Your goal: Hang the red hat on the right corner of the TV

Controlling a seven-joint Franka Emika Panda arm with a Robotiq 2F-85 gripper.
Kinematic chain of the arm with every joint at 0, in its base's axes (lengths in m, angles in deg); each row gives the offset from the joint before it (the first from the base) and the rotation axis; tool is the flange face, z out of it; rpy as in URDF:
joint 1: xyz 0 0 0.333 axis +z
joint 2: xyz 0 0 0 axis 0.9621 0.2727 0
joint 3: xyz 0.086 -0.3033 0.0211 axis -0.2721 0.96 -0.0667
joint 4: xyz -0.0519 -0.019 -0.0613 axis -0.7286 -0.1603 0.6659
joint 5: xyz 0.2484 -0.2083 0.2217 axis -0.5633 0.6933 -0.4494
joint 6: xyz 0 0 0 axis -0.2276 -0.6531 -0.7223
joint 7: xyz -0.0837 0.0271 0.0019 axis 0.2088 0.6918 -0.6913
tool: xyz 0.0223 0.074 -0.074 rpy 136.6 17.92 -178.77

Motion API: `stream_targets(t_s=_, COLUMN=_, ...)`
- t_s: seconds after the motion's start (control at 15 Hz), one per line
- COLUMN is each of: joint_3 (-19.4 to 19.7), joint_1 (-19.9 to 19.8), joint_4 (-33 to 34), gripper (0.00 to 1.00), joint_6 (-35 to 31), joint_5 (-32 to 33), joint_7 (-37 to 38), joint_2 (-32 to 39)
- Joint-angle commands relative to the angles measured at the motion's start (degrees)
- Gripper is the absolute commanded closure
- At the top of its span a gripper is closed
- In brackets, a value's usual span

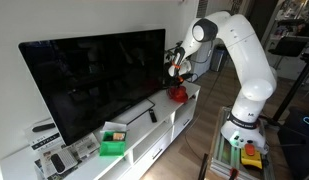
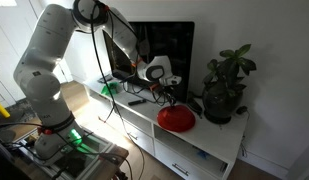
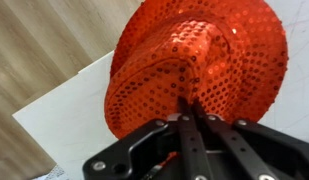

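Pinching at the near edge of the bright red sequinned fabric hat point(image 3: 194, 60), the claw point(image 3: 190, 105) shows its two dark fingers drawn almost together in the wrist view, tips pressed into the sequins. That looks like a narrow grip on the fabric rather than an open hover. In both exterior views the hat point(image 1: 178, 94) sits on the white tabletop point(image 2: 219, 138), low down just off the end of the large glossy black flat-screen TV point(image 1: 94, 80), with the claw point(image 2: 166, 93) directly above it.

A dark green leafy potted plant point(image 2: 226, 85) stands just beside the hat, and a bright green box point(image 1: 114, 146) lies well apart at the far end.

Handling call: this is a light thing, soft and floppy, so it should sag and swing from whatever point is held. The sequins look slick, so a shallow nip could slide off. The best hold, I'd judge, is the brim or a good fold of the crown, bitten deep. That leaves the hollow underside open to drop over the TV's upper corner point(image 1: 161, 33). The hang is not yet done, and the lift must clear the plant's leaves.
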Motion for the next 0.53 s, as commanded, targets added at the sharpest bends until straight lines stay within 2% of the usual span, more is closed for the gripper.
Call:
stream_targets(t_s=0.0, joint_3=2.69, joint_1=0.0, joint_4=-9.7, gripper=0.99, joint_6=-2.33, joint_5=2.53, joint_7=-0.03, joint_2=-11.47)
stream_targets(t_s=0.13, joint_3=3.89, joint_1=-0.03, joint_4=-14.03, gripper=0.99, joint_6=-5.12, joint_5=4.12, joint_7=-1.92, joint_2=-17.45)
stream_targets(t_s=0.4, joint_3=9.85, joint_1=3.44, joint_4=-22.13, gripper=0.99, joint_6=-15.28, joint_5=14.04, joint_7=-3.58, joint_2=-28.59)
stream_targets(t_s=0.47, joint_3=12.48, joint_1=5.49, joint_4=-23.53, gripper=0.99, joint_6=-17.21, joint_5=16.55, joint_7=-4.09, joint_2=-30.87)
